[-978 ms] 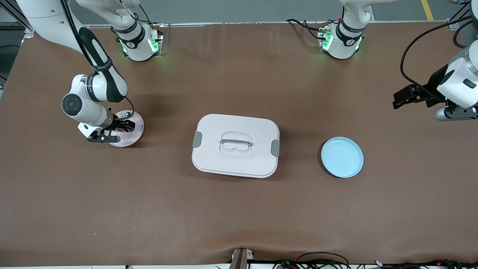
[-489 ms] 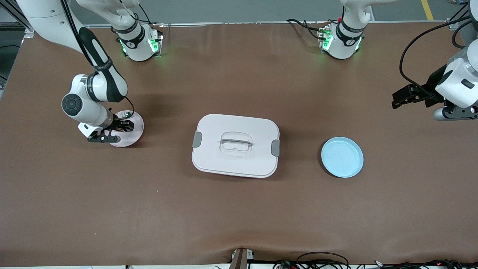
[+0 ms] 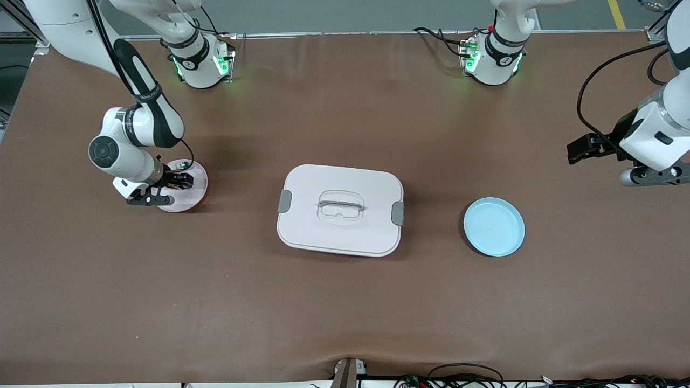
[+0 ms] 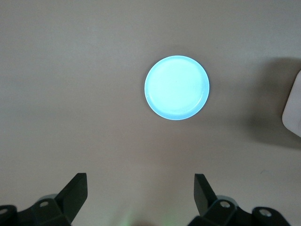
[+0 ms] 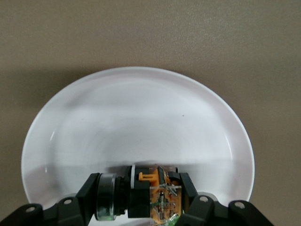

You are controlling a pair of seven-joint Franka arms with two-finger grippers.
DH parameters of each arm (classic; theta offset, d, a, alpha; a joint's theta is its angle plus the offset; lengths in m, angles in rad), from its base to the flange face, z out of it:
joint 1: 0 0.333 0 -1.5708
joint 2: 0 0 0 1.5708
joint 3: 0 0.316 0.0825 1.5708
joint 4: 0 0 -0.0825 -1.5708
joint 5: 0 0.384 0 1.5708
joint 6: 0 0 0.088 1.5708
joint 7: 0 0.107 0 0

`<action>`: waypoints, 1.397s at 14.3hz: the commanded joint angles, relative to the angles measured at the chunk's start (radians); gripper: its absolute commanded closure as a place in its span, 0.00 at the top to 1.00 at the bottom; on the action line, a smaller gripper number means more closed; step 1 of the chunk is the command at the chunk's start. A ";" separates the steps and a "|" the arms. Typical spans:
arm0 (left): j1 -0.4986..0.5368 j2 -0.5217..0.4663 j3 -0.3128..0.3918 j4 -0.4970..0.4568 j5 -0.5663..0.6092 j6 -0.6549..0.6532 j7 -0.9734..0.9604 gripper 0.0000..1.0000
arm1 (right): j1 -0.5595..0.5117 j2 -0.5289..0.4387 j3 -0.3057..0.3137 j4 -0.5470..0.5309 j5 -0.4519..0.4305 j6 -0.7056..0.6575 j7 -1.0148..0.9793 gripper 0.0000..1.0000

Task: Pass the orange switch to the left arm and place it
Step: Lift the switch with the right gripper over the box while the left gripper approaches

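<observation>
The right arm (image 3: 137, 116) comes down from its base and folds at the elbow, its wrist bent low toward its own end of the counter. Its tool (image 5: 138, 197) sits right down at the surface, fingers (image 5: 91, 190) pinched shut on a small black-and-orange part (the fingers press its two sides). The left arm (image 3: 660, 129) hangs up in the air at its own end of the counter, wrist tilted, apparently waiting. Its tool (image 4: 141, 195) points downward with the two black fingers (image 4: 75, 193) spread wide apart, nothing between them.
</observation>
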 commanded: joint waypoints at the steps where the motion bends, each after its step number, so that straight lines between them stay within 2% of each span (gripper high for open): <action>1: 0.008 0.006 -0.004 0.020 0.011 -0.012 0.014 1.00 | 0.009 -0.065 0.003 0.035 -0.003 -0.106 0.017 0.28; 4: -0.005 0.010 -0.004 0.021 0.008 -0.009 0.014 1.00 | 0.017 -0.110 0.005 0.095 -0.001 -0.207 0.020 0.28; 8: -0.021 0.018 -0.005 0.024 0.005 -0.008 0.015 1.00 | 0.064 -0.142 0.006 0.211 0.000 -0.426 0.110 0.28; 9: -0.021 0.017 -0.005 0.024 -0.015 -0.008 0.015 1.00 | 0.078 -0.142 0.006 0.253 0.000 -0.486 0.132 0.28; 11: 0.002 0.014 0.002 0.013 -0.137 -0.014 0.011 1.00 | 0.112 -0.144 0.005 0.325 0.002 -0.578 0.185 0.28; 13: 0.024 0.015 0.004 0.012 -0.176 -0.015 -0.003 1.00 | 0.118 -0.141 0.006 0.406 0.005 -0.676 0.216 0.28; 15: 0.019 0.011 -0.004 0.004 -0.178 -0.015 -0.034 1.00 | 0.168 -0.139 0.005 0.513 0.038 -0.809 0.292 0.28; 18: -0.004 0.009 -0.034 0.004 -0.178 -0.015 -0.217 1.00 | 0.266 -0.124 0.005 0.736 0.040 -1.033 0.444 0.28; 20: -0.015 0.015 -0.075 0.009 -0.178 -0.014 -0.310 1.00 | 0.322 -0.113 0.005 0.808 0.061 -1.071 0.536 0.28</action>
